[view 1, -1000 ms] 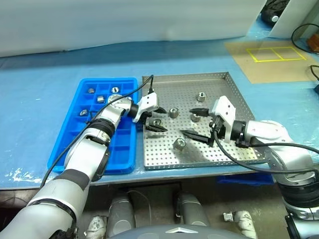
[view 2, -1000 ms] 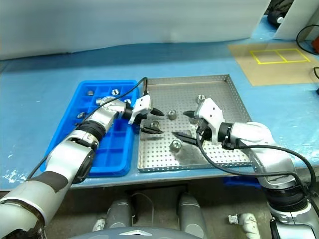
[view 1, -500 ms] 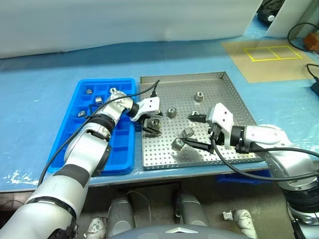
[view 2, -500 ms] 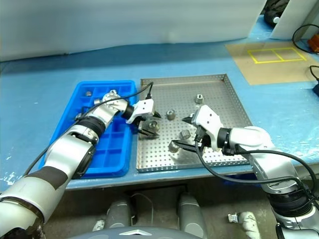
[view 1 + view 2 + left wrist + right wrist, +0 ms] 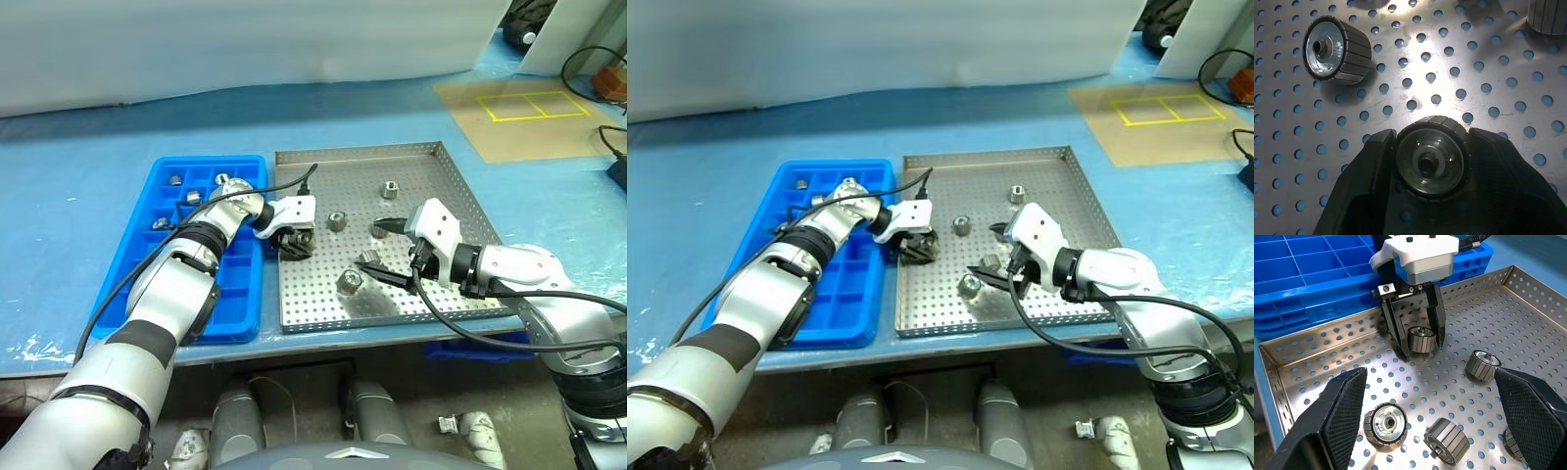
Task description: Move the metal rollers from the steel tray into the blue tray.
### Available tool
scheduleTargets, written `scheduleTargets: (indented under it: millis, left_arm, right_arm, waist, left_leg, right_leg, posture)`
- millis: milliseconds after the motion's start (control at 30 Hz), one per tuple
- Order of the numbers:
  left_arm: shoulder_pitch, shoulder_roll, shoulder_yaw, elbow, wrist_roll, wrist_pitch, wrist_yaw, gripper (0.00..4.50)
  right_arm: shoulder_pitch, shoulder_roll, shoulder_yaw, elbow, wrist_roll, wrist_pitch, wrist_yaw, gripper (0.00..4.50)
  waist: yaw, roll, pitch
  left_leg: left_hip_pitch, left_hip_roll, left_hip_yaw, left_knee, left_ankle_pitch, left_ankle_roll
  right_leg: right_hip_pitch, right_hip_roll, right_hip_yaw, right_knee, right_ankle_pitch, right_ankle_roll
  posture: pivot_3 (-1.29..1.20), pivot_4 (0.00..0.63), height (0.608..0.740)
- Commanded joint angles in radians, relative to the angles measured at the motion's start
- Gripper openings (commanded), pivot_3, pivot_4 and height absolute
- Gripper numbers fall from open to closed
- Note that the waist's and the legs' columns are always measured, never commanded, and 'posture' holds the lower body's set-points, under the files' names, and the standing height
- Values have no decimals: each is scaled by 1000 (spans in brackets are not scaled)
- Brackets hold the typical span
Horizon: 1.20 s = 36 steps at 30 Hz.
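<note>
My left end effector (image 5: 1418, 340) has its two black fingers (image 5: 1374, 166) drawn in against the ribbed sides of one roller (image 5: 1430, 156), which sits on the perforated floor near the left rim of the steel tray (image 5: 460, 191). I judge the grip nearly seated, so I'd confirm both pads touch squarely before lifting straight up, clear of the rim, then cross to the blue tray (image 5: 162, 284) just beside it and pick a free compartment. My right end effector (image 5: 384, 252) hangs spread wide, holding nothing, above the loose rollers (image 5: 349, 282) mid-tray. I'd keep it parked so the arms don't cross.
</note>
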Motion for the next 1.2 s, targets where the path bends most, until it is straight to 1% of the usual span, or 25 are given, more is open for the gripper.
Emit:
scheduleTargets:
  millis: [33, 167, 267, 367, 467, 567, 667, 767, 833, 933, 1067, 1200]
  left_arm:
    - [7, 1, 1, 14, 14, -16, 27, 2008]
    - [1, -21, 74, 2, -66, 0, -24, 2008]
    - [-18, -50, 185, -37, -196, 48, -117, 2008]
    - [-39, -67, 268, -94, -305, 153, -201, 2008]
    - [-18, -43, 317, -238, -400, 277, -281, 2008]
    - [39, 26, 342, -407, -455, 397, -290, 2008]
    - [94, 85, 348, -536, -488, 487, -269, 2008]
    - [268, 283, 401, -733, -495, 565, -237, 2008]
    - [338, 341, 409, -812, -507, 594, -209, 2008]
    - [460, 426, 464, -935, -532, 638, -143, 2008]
    - [564, 478, 520, -1040, -570, 682, -68, 2008]
    - [665, 498, 553, -1105, -590, 698, -2, 2008]
  right_arm:
    - [-9, 3, 1, -9, -9, -26, -6, 4316]
    - [-8, 4, 8, 0, -16, -35, -7, 4316]
    - [-9, 5, 13, 6, -16, -40, -2, 4316]
    - [-14, 8, 24, 20, -19, -50, 5, 4316]
    - [-42, 22, 46, 48, -19, -62, 17, 4316]
    - [-72, 32, 69, 85, -27, -84, 37, 4316]
    - [-90, 36, 81, 118, -35, -107, 56, 4316]
    - [-143, 68, 125, 183, -50, -146, 87, 4316]
    - [-159, 80, 136, 209, -54, -161, 101, 4316]
    - [-197, 102, 165, 269, -71, -199, 137, 4316]
    - [-253, 131, 191, 343, -88, -239, 180, 4316]
    - [-306, 158, 215, 410, -104, -278, 226, 4316]
  waist:
    - [0, 0, 0]
    - [1, 0, 0]
    - [5, 0, 0]
    - [5, -1, 1]
    - [1, -1, 1]
    - [-2, 0, 1]
    - [2, 0, 1]
    - [-7, 0, 1]
    - [-2, 1, 2]
    - [28, 1, 3]
    - [61, 1, 3]
    - [72, 1, 3]
  left_leg:
    - [0, 0, 0, 0, 0, 0]
    - [-1, 0, 0, -1, 0, 1]
    - [-3, -1, 0, -1, -1, 2]
    - [-5, -2, 0, -1, -2, 4]
    - [-5, -2, 1, -2, -2, 4]
    - [-5, 0, 1, -3, -2, 3]
    - [-4, 1, 1, -5, -1, 1]
    - [-4, 1, 2, -5, -1, 1]
    - [-5, 2, 3, -6, -1, 0]
    - [-8, 3, 2, -7, 0, -2]
    - [-9, 2, 2, -6, -1, -1]
    - [-8, 2, 2, -5, 0, -2]
  right_leg:
    - [0, 0, 0, 0, 1, -1]
    - [0, -1, 0, 0, 3, -4]
    - [-1, -1, -1, -1, 3, -5]
    - [-2, -2, -1, -3, 3, -6]
    - [-3, -2, 0, -3, 3, -6]
    - [-5, -1, 0, -2, 3, -6]
    - [-6, 1, -1, -1, 3, -6]
    - [-7, 0, 0, -1, 3, -6]
    - [-10, 1, 0, 0, 3, -6]
    - [-12, 1, -3, 0, 3, -6]
    - [-11, -1, -2, 0, 3, -6]
    - [-11, -1, -3, 2, 3, -6]
  posture:
    - [-541, 150, 740]
    - [-539, 150, 740]
    - [-523, 150, 740]
    - [-504, 150, 740]
    - [-469, 150, 740]
    - [-419, 150, 740]
    - [-367, 150, 740]
    - [-310, 150, 740]
    - [-282, 150, 740]
    - [-209, 150, 740]
    - [-144, 150, 740]
    - [-78, 150, 740]
